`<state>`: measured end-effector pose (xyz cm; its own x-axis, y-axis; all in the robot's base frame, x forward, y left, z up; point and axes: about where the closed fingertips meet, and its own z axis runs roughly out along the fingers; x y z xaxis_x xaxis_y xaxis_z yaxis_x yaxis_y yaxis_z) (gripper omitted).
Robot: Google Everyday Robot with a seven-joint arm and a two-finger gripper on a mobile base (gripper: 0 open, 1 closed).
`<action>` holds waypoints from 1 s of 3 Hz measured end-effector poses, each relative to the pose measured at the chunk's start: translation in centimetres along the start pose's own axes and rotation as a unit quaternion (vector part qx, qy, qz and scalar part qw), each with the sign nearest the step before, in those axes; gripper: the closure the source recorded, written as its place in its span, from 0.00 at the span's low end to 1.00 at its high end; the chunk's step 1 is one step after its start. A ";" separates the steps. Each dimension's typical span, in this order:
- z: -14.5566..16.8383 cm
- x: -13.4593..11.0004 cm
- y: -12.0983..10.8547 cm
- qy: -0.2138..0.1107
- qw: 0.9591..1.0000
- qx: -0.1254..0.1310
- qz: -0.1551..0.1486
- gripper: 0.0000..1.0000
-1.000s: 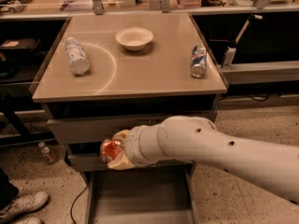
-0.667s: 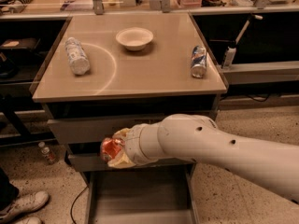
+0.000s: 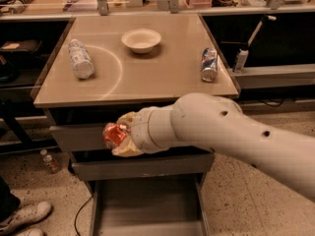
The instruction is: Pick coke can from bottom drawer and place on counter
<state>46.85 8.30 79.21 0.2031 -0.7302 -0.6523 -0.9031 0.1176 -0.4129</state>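
Observation:
My gripper [image 3: 118,136] is shut on the red coke can [image 3: 114,133] and holds it in the air in front of the upper drawer fronts, just below the counter's front edge. The white arm reaches in from the right. The bottom drawer [image 3: 147,205] is pulled open below, its flat grey floor bare. The beige counter [image 3: 162,73] with its pale arc mark lies above and behind the can.
On the counter stand a clear plastic bottle [image 3: 80,59] lying at the left, a white bowl [image 3: 141,40] at the back middle, and a blue-and-silver can [image 3: 209,64] at the right. A small bottle [image 3: 49,160] and a shoe [image 3: 24,218] are on the floor at left.
The gripper with the coke can has risen slightly and moved a little toward the counter's front edge.

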 end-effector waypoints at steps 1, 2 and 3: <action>-2.6 -2.4 -4.7 0.008 1.000 0.016 -0.017 1.00; -3.7 -4.2 -8.9 0.012 0.999 0.032 -0.025 1.00; -4.1 -5.1 -9.8 0.009 0.999 0.038 -0.030 1.00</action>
<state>53.12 8.08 89.16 0.2478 -0.7497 -0.6136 -0.8584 0.1238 -0.4978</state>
